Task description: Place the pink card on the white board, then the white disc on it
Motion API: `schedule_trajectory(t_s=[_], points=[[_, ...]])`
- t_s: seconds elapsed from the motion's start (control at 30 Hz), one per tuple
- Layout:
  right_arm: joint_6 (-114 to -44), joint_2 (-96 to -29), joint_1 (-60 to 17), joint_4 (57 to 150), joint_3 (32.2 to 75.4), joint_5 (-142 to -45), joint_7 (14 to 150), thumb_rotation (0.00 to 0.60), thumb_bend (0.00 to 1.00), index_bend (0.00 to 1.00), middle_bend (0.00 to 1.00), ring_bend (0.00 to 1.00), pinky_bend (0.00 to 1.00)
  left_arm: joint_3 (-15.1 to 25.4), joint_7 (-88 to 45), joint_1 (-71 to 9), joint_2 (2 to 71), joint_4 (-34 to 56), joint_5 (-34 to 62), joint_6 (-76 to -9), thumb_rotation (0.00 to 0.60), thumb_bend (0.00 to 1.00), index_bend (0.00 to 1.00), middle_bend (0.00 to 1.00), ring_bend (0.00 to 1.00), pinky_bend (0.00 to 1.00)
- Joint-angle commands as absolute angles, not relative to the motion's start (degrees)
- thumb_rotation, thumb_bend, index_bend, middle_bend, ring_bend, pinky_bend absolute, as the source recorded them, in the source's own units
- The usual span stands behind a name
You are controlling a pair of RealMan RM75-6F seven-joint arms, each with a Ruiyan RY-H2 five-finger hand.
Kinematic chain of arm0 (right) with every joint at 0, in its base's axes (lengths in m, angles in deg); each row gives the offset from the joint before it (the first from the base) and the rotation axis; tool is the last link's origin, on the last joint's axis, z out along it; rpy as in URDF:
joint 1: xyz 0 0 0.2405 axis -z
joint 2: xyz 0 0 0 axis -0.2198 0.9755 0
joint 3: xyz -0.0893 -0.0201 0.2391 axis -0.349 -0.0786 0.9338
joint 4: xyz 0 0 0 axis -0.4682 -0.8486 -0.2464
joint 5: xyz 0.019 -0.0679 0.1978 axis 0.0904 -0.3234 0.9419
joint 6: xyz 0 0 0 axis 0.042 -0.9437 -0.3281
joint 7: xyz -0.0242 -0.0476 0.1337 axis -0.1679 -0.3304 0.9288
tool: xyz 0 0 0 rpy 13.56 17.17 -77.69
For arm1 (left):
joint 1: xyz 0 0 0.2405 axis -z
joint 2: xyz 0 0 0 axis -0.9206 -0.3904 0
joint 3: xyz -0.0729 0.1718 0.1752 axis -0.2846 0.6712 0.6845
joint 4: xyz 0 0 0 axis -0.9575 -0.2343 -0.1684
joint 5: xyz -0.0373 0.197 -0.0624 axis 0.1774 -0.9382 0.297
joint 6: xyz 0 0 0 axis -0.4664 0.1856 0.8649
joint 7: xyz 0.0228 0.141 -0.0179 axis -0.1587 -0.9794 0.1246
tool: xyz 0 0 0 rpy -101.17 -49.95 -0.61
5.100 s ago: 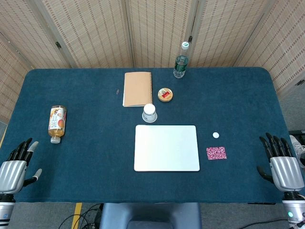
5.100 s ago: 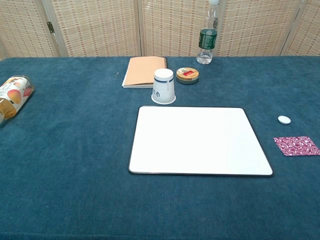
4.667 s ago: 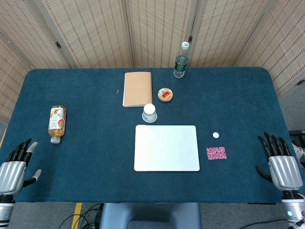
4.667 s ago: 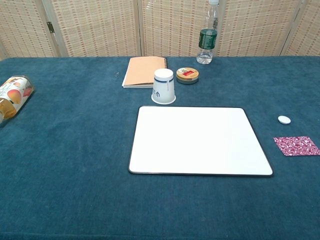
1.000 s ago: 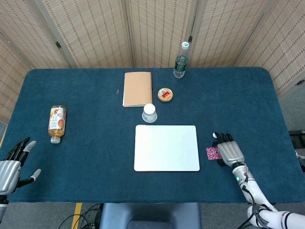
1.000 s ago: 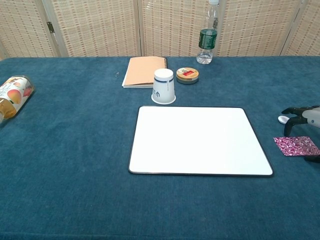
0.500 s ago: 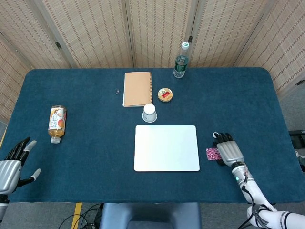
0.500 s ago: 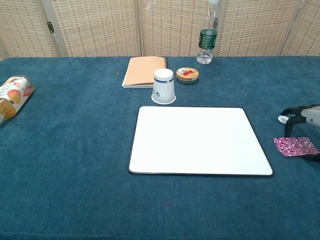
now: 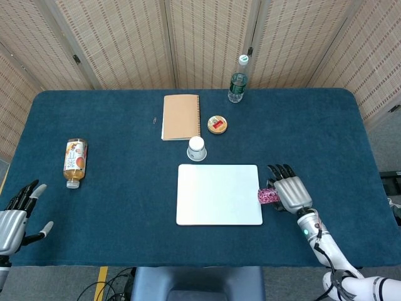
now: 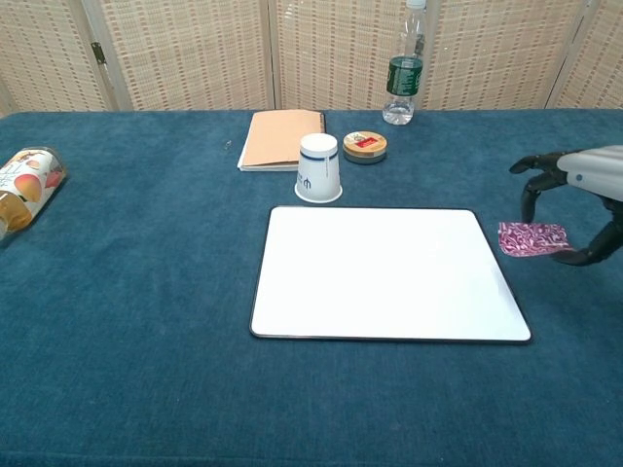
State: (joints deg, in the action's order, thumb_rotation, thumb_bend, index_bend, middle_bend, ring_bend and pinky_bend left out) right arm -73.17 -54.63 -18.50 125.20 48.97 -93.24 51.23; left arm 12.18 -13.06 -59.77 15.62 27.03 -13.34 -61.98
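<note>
Table (image 9: 125, 200): blue cloth. White board (image 9: 218, 194) lies flat at centre front, long axis left-right, nothing on it yet. Right hand (image 9: 289, 191) has left the spot where it was pressing down half a second ago and now sits just off the board's right edge, lifted; it pinches the pink card (image 10: 531, 238) between thumb and fingers, the other fingers spread. So the card is off the cloth and in the air, right beside the board's right edge, roughly mid-height of that edge in the head view. Means the pickup looks done and the carry is under way; placing is still to come, then the disc. Card's long axis runs left-right, free end pointing left toward the board, roughly level in the chest view, maybe slightly curled. Left hand (image 9: 15, 216) is parked at the front-left corner, fingers apart, holding nothing, unchanged. White disc isn't visible in either view now; in the head view the right hand covers where it sat, so I can't tell where it is.
</note>
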Motion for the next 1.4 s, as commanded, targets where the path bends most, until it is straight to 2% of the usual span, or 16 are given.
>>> schedule_trajectory(t_s=[0.03, 0.3, 0.57, 0.63, 0.8, 0.9, 1.17, 1.27, 1.4], points=[[-71.70, -57.04, -21.29, 125.37, 50.52, -90.25, 48.05, 0.600, 0.20, 0.43, 0.06, 0.00, 0.00, 12.15, -11.95, -59.88, 15.22, 26.87, -13.34, -62.16, 0.600, 0.33, 0.00, 0.00, 0.00, 0.19], [-70.78, -63.77, -25.96, 120.34, 51.81, -84.27, 42.41, 0.600, 0.20, 0.43, 0.06, 0.00, 0.00, 12.51, -8.09, -60.07, 14.04, 26.03, -14.26, -62.56, 0.600, 0.33, 0.00, 0.00, 0.00, 0.19], [-69.58, -67.00, -28.44, 117.20, 52.34, -82.04, 42.28, 0.600, 0.20, 0.43, 0.06, 0.00, 0.00, 12.32, -5.96, -60.15, 13.62, 25.37, -13.94, -62.65, 0.600, 0.33, 0.00, 0.00, 0.00, 0.19], [-69.13, -67.33, -28.98, 116.84, 52.26, -81.79, 42.33, 0.600, 0.18, 0.39, 0.06, 0.00, 0.00, 12.29, -6.37, -60.04, 13.73, 25.23, -13.80, -62.38, 0.600, 0.33, 0.00, 0.00, 0.00, 0.19], [-67.50, -66.74, -30.28, 116.87, 51.67, -80.40, 41.75, 0.600, 0.13, 0.09, 0.02, 0.00, 0.00, 12.16, -6.75, -59.98, 13.90, 25.26, -13.56, -62.25, 0.600, 0.33, 0.00, 0.00, 0.00, 0.19], [-67.17, -66.11, -30.63, 117.33, 51.24, -79.97, 41.84, 0.600, 0.12, 0.02, 0.01, 0.00, 0.00, 12.11, -6.81, -60.01, 13.97, 25.25, -13.49, -62.33, 0.600, 0.33, 0.00, 0.00, 0.00, 0.19], [-70.00, -61.28, -28.58, 121.75, 49.65, -82.68, 44.71, 0.600, 0.11, 0.03, 0.00, 0.00, 0.00, 12.26, -7.47, -59.94, 14.06, 25.37, -13.61, -62.09, 0.600, 0.33, 0.00, 0.00, 0.00, 0.19], [-72.44, -58.35, -26.21, 122.70, 48.81, -85.18, 47.70, 0.600, 0.12, 0.12, 0.01, 0.00, 0.00, 12.22, -8.06, -59.98, 14.23, 25.40, -13.54, -62.16, 0.600, 0.33, 0.00, 0.00, 0.00, 0.19], [-72.42, -55.60, -24.42, 120.37, 48.39, -85.70, 51.42, 0.600, 0.14, 0.22, 0.03, 0.00, 0.00, 12.17, -9.72, -59.79, 14.67, 25.75, -13.20, -61.66, 0.600, 0.33, 0.00, 0.00, 0.00, 0.19]])
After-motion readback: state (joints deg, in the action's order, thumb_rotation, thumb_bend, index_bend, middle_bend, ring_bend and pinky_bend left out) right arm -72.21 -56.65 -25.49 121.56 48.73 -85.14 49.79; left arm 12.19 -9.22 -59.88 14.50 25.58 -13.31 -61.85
